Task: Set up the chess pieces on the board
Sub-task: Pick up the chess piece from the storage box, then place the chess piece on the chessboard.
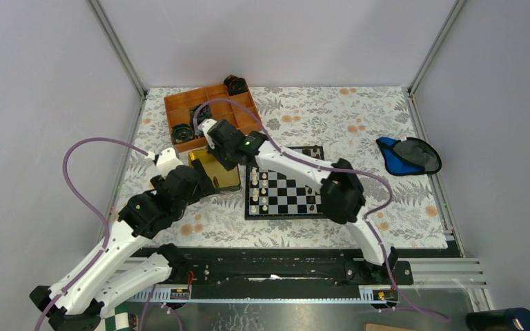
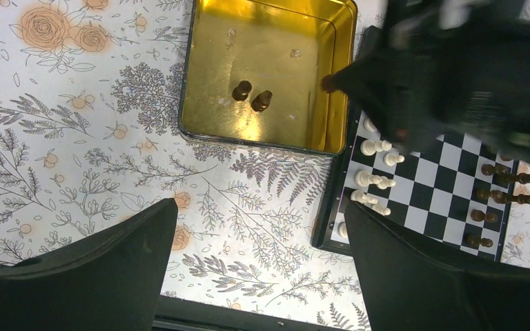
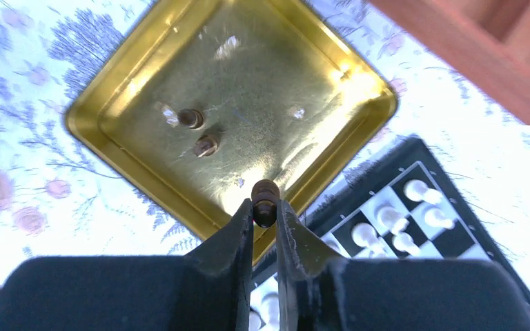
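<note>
A gold tin point(image 3: 262, 83) is sitting on the flowered tablecloth point(image 2: 62, 138), just beside the left edge of the board point(image 1: 286, 200). A wooden tray point(image 1: 179, 103) holding black round things is lying beyond the tin, and a blue and grey cloth point(image 1: 408, 155) is resting well off to the right. The right arm is reaching across the board and covering part of it in the top view. The right gripper point(image 3: 265, 212) is hovering over the tin's rim on the board side, its fingers pinching a dark brown piece point(image 3: 266, 198) between their tips. Two other dark pieces point(image 3: 199, 132) are lying close together on the tin's floor. On the board, white pieces point(image 2: 376, 181) are standing along the side nearest the tin and brown pieces point(image 2: 507, 187) along the opposite side. The left gripper point(image 2: 260, 210) is hanging above the tablecloth near the tin, fingers spread wide and holding nothing. From the left wrist, the right gripper is showing only as a dark blur hiding one corner of the board, so the pieces there cannot be counted.
</note>
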